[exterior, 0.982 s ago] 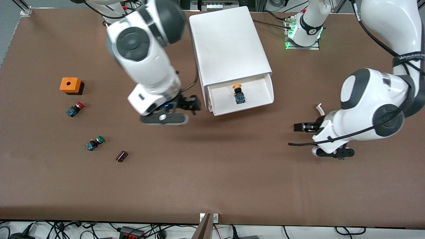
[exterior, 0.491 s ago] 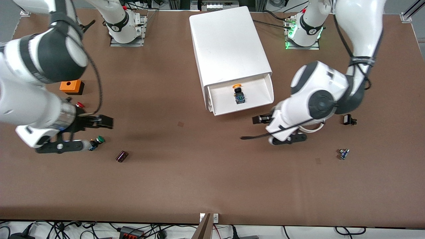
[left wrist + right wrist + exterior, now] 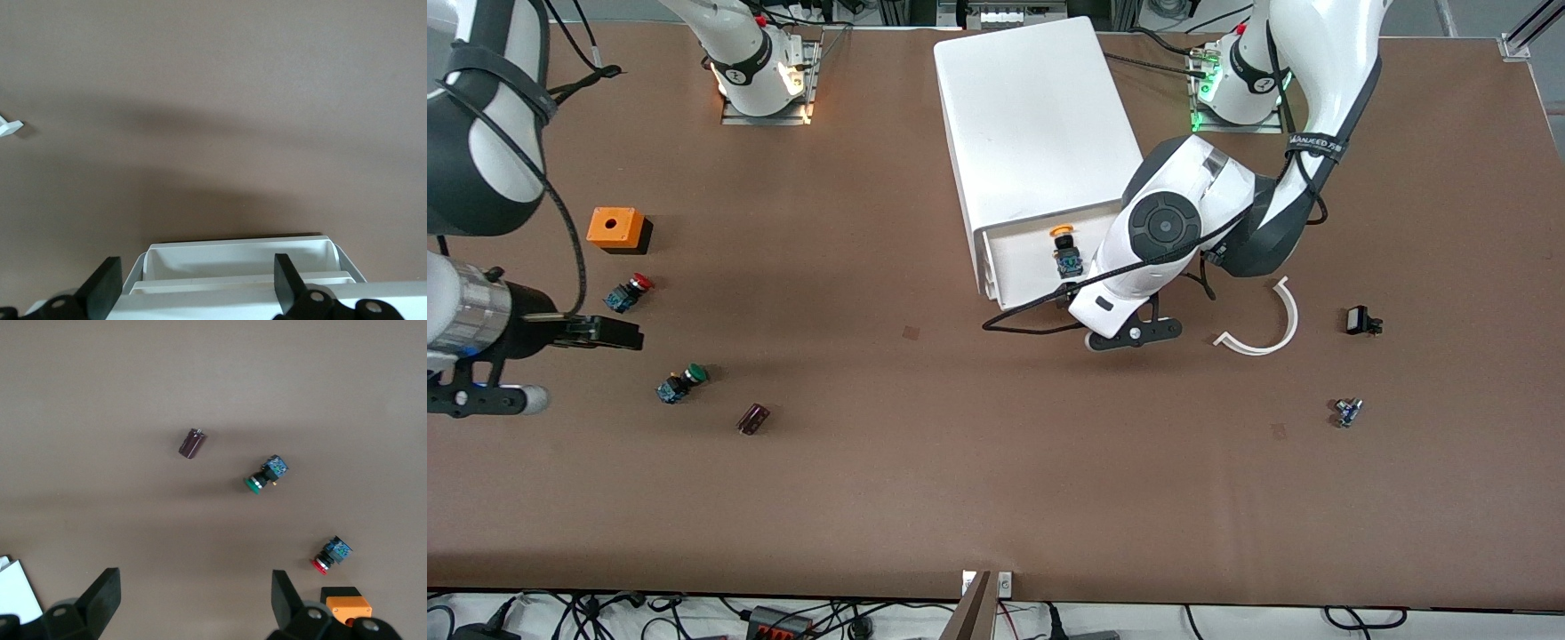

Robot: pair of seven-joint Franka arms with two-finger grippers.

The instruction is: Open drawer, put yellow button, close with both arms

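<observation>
The white cabinet (image 3: pixel 1040 116) stands at the middle of the table near the robots' bases. Its top drawer (image 3: pixel 1024 276) is pulled out, and the yellow button (image 3: pixel 1064 250) lies in it. My left gripper (image 3: pixel 1064 300) is at the drawer's front edge, largely hidden under its wrist. In the left wrist view this gripper (image 3: pixel 197 290) is open, with the drawer's white front rim (image 3: pixel 240 248) between its fingers. My right gripper (image 3: pixel 618 334) is open and empty over the table at the right arm's end, beside the red-capped button; the right wrist view shows it (image 3: pixel 193 603) wide open.
An orange box (image 3: pixel 615 228), a red-capped button (image 3: pixel 629 292), a green-capped button (image 3: pixel 682 382) and a dark cylinder (image 3: pixel 752 418) lie at the right arm's end. A white curved piece (image 3: pixel 1267 333) and two small parts (image 3: pixel 1360 320) (image 3: pixel 1348 412) lie toward the left arm's end.
The right arm swung away from the drawer to its own end of the table. The left arm moved in from its end to the drawer's front edge. Drawer and yellow button stayed put.
</observation>
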